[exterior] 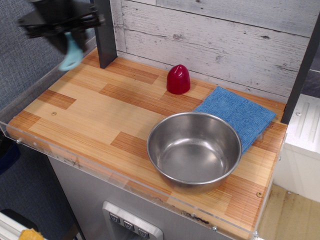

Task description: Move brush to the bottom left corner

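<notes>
Fingers (66, 36) clamped on brush (70, 53), aloft.

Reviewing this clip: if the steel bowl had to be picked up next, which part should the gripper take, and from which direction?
Probably the rim of the bowl, from straight above. It sits upright and open, with a thin rim, so one finger could go inside and one outside. The near-left rim looks the safest, since the blue cloth lies against its far right side. The round wall looks too wide to span.

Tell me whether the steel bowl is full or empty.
Empty: the steel bowl stands upright on the tabletop, its bare shiny bottom fully visible.
</notes>
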Tool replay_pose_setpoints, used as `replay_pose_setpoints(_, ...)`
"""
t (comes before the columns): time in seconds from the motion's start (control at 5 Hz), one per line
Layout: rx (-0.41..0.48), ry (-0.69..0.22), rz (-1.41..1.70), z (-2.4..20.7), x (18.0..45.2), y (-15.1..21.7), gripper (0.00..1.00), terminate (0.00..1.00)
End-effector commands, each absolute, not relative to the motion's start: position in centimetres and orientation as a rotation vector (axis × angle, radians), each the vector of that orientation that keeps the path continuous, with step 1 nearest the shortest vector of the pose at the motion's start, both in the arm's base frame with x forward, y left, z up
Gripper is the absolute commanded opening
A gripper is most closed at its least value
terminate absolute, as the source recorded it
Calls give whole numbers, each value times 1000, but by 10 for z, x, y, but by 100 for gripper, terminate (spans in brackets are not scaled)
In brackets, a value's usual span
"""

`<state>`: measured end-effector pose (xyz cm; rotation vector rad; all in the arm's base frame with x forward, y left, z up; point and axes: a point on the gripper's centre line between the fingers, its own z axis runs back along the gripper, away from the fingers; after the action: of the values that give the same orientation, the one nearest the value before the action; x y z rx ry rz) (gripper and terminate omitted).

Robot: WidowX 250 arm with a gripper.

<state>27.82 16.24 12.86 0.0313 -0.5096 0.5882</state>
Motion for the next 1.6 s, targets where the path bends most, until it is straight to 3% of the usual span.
replay_pose_setpoints(0.0, 105, -484, 664, 118, 237, 187, 0, 0)
replay_pose_setpoints(0.8, 142, -325, 672, 49, 234, 191, 0, 0)
replay_pose_setpoints(1.4, 167, -337, 664, 34, 247, 200, 0, 0)
